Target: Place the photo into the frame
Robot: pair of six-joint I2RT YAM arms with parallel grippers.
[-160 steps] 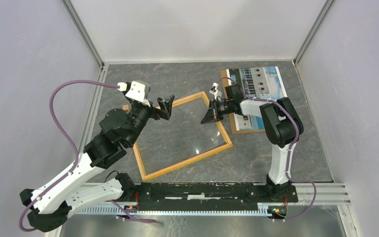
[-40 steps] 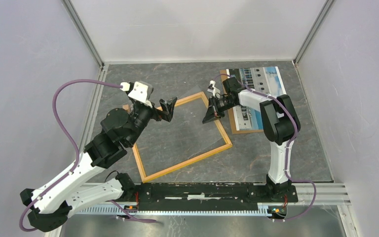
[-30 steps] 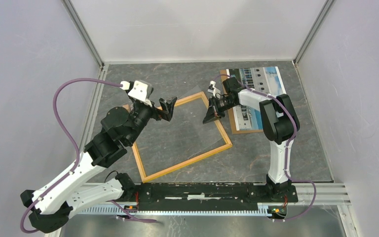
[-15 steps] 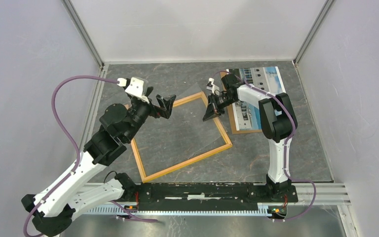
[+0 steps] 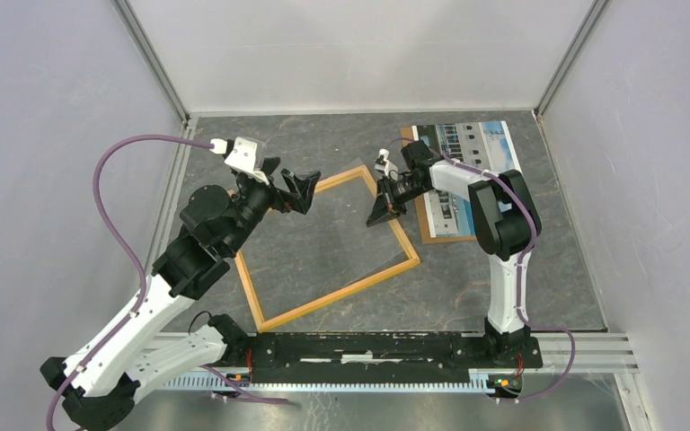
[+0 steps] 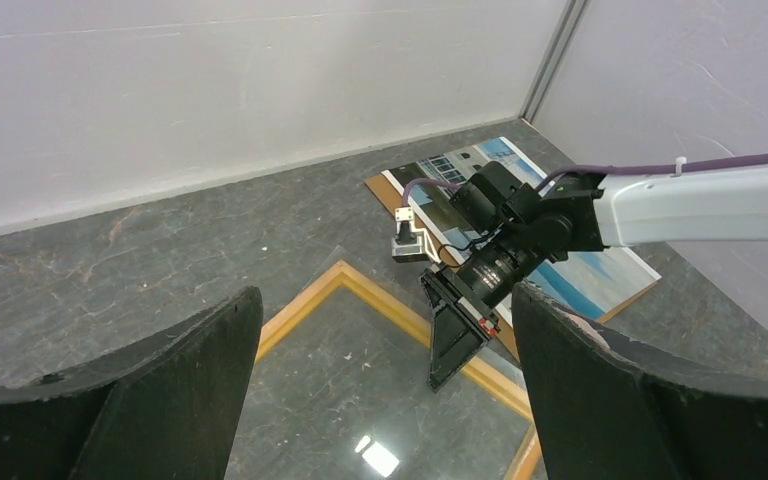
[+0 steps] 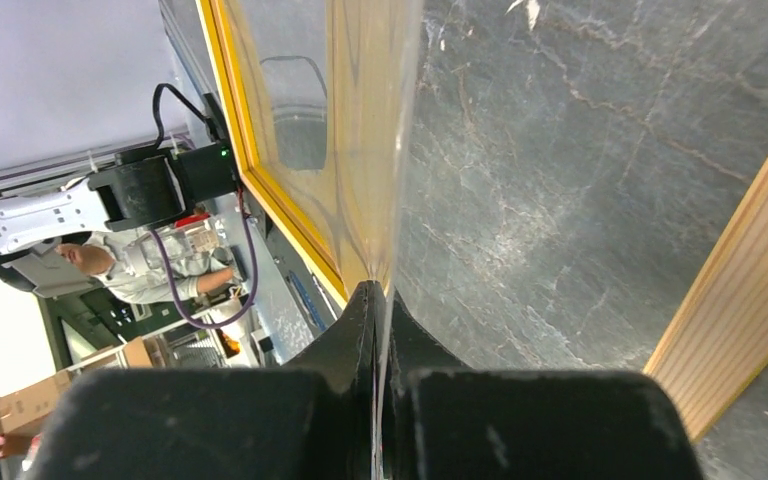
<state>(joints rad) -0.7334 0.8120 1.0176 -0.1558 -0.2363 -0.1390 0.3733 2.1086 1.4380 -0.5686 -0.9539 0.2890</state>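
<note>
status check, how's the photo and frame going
Left gripper open, empty. Right gripper shut on clear sheet, which covers the frame. Photo off to the side, not in.

frame (image 5: 341, 293) mid-table (image 5: 323, 135) | clear sheet (image 7: 360, 120) over frame | photo (image 5: 481, 148) right-rear, on backing board (image 5: 429, 232)

Frame (image 5: 341, 294) and board (image 5: 445, 238) on table (image 5: 305, 144)

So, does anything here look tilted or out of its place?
Yes. The clear sheet is not flat: the right gripper pinches one edge and holds that side up over the frame, so it slants. The frame lies turned askew. The photo is outside it, on the brown board.
</note>
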